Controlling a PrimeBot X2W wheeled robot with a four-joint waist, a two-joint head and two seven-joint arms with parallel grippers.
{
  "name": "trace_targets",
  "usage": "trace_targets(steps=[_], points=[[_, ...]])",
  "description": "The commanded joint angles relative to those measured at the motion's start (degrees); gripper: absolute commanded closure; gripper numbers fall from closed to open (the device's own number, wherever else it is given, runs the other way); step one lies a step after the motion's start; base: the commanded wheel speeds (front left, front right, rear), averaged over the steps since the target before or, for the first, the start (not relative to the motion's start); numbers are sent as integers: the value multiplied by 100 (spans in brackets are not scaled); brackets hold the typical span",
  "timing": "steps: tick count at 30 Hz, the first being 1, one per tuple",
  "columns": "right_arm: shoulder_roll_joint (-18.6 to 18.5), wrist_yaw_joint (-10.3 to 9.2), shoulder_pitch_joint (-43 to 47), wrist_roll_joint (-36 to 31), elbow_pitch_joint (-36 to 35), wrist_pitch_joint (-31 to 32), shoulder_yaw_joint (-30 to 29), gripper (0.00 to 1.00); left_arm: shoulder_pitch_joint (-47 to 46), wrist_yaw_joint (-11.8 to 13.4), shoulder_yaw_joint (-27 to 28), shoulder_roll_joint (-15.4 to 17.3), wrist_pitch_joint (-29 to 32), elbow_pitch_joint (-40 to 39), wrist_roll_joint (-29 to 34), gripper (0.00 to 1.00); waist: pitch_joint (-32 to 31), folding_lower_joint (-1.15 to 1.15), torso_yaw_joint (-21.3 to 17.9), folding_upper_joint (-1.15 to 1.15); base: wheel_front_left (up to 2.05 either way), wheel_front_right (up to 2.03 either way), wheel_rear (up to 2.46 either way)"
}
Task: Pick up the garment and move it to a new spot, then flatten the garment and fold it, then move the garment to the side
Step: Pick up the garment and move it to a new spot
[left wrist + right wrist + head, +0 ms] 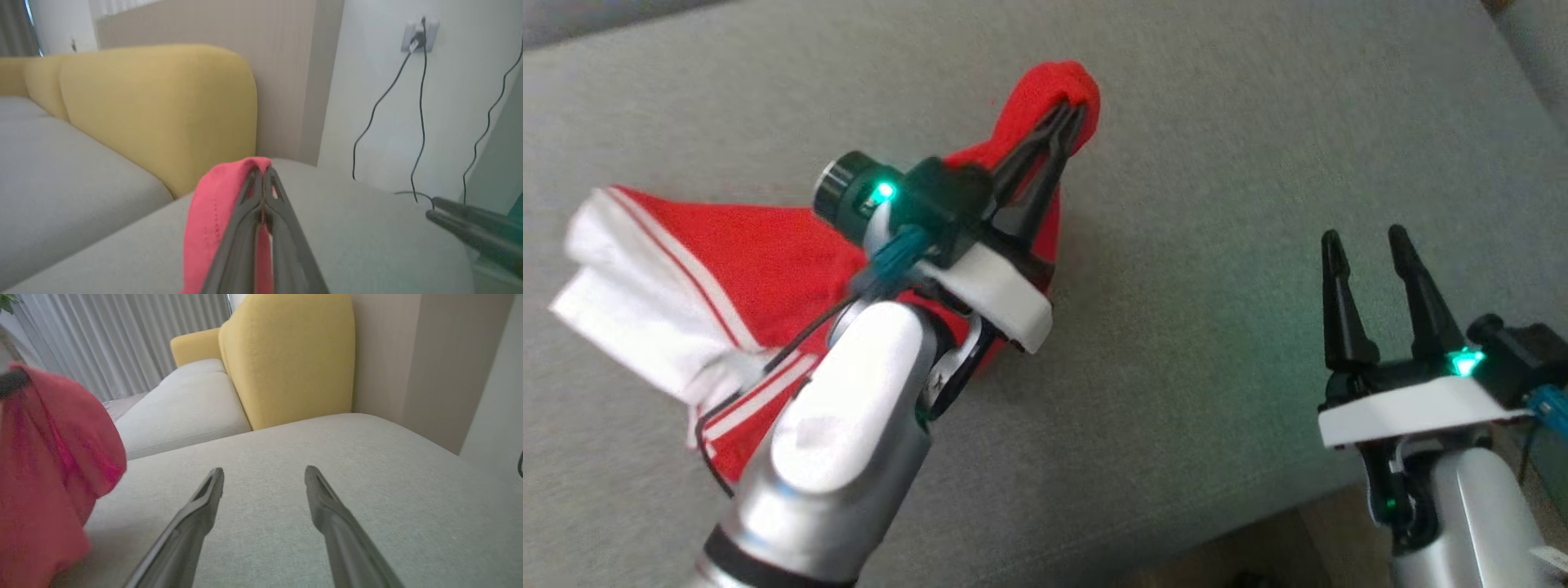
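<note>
Left pincer (1072, 122): jaws pressed together on a small bunch of red cloth right at the tips, as its own wrist view (261, 173) also shows.
Garment (760, 245): red with a white striped band. It hangs from those tips back under the left wrist, the white end well behind and to the left. That end is blurred, so I cannot tell if it touches the cushion (1217, 163).
Right pincer (1365, 237): spread wide and empty, well to the right of the left one, low over the cushion near its front edge.
Risk, slip: the grip takes only a thin fold, and the weight of the hanging cloth could pull it free.
Risk, snag: a black cable (712, 441) loops by the left forearm just over the cloth, and the trailing end could catch there.
Risk, heap: held by one point, the garment would likely land bunched, which makes flattening harder.
Risk, edge: set down too near the right pincer, it could slide off the front.
</note>
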Motion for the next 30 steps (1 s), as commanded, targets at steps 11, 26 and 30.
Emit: trace_targets(steps=[11, 26, 30], points=[[-22, -4, -566, 149, 179, -334, 238, 0, -742, -185, -463, 18, 283, 1946, -217, 82, 701, 0, -339, 0, 0, 0, 0], [-22, -4, -438, -220, 185, -47, -9, 0, 81, 565, 89, 338, -821, 1058, -784, 0, -157, 0, 694, 0, 0, 0, 0], [-22, -4, -355, -319, 80, 77, -93, 0, 475, 919, 612, 612, -910, 688, -880, 0, -308, 0, 987, 0, 0, 0, 0]])
